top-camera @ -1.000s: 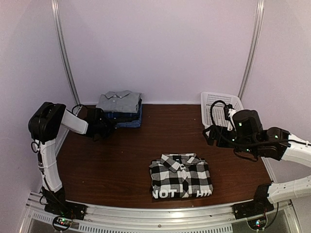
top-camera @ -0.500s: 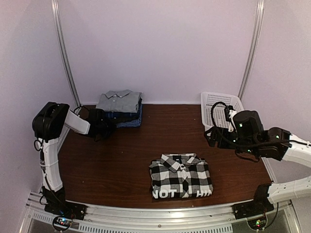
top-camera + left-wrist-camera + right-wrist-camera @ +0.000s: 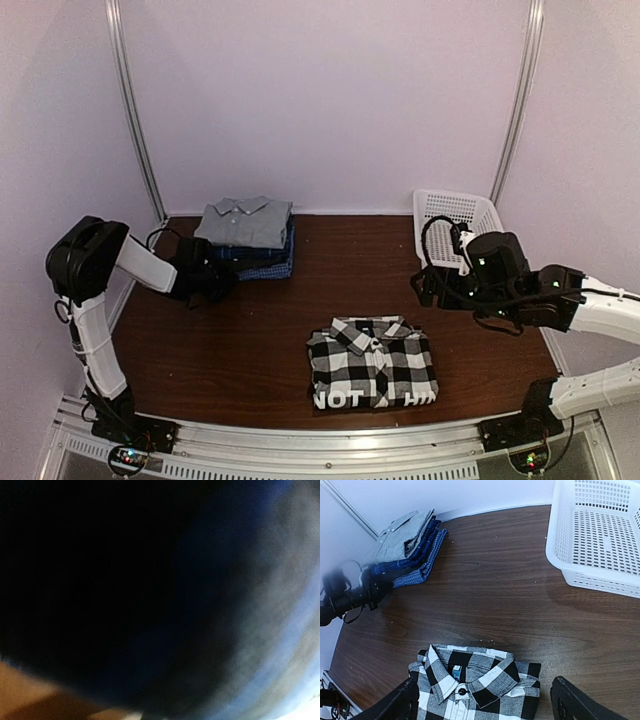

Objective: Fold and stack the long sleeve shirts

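The black-and-white check shirt [image 3: 372, 365] lies folded at 6 o'clock on the table [image 3: 300, 300], its hem close to the front edge. The stack of shirts [image 3: 245, 238], grey on top, sits at 10 o'clock. The left gripper [image 3: 207, 281] is closed tight at the stack's near-left corner; whether it pinches cloth I cannot tell. The right gripper [image 3: 422, 285] hangs wide open at 3 o'clock, near the basket [image 3: 470, 205]. Open table lies between stack and check shirt.

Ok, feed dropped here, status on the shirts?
Left pincer shut at edge of stack. Right pincer open, empty. Checked shirt folded, not yet stacked. Nothing blocking.
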